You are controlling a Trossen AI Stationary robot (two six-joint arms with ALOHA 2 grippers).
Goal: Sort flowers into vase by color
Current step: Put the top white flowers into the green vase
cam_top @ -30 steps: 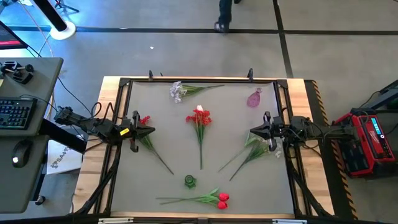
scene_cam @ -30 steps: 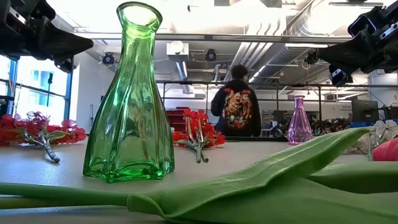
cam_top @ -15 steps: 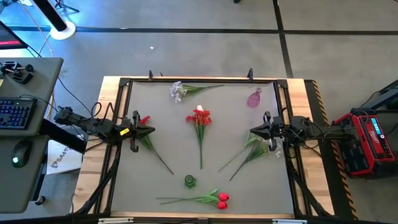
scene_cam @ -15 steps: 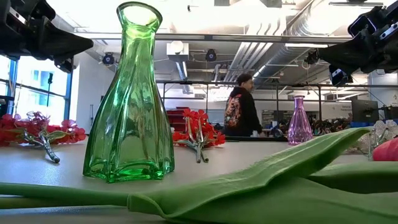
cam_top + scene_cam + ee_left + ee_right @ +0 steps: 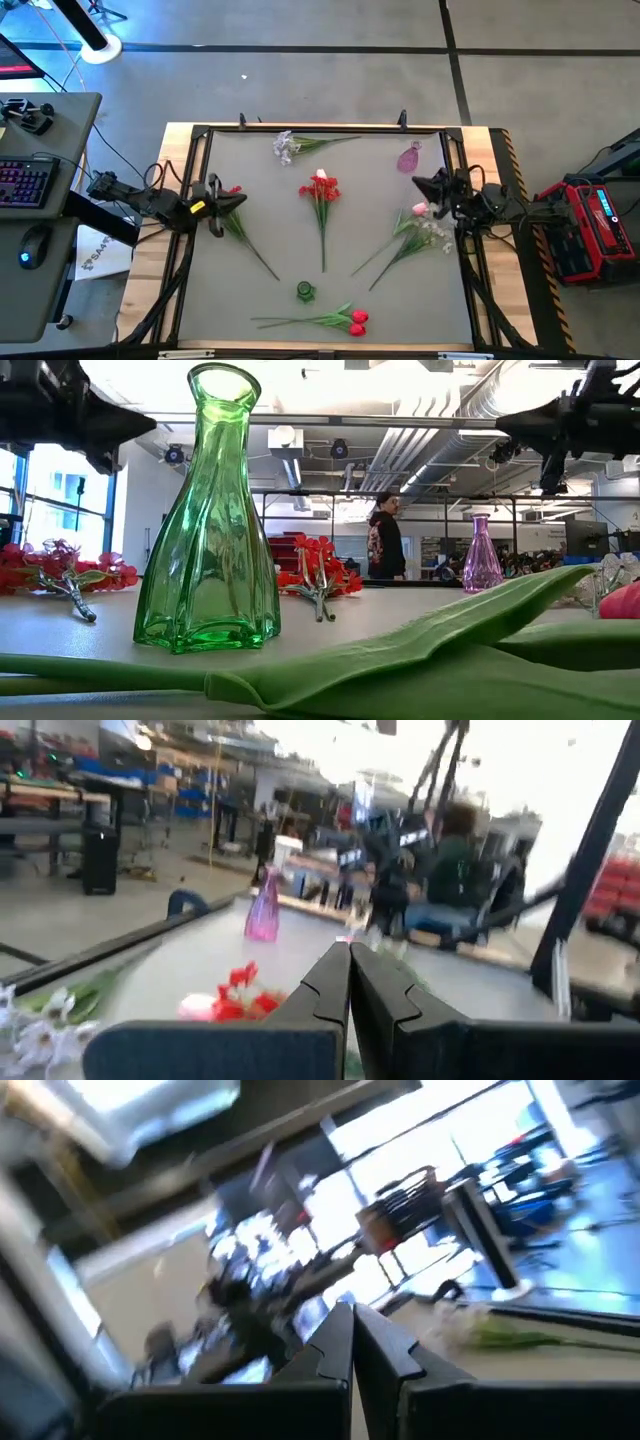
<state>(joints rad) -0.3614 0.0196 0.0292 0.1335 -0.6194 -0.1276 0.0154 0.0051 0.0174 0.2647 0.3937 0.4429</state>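
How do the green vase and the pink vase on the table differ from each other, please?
The green vase is green glass, while the pink vase is pink. The green vase stands near the table's front edge, close to the red tulips; the pink vase stands toward the far right corner, near the right gripper. Both stand upright, are see-through, hold no flowers, and have narrow necks over wider bases.

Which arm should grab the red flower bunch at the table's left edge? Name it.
Left. The left gripper hangs right beside that red flower bunch, fingers shut and empty. The right gripper is across the table near the pink vase.
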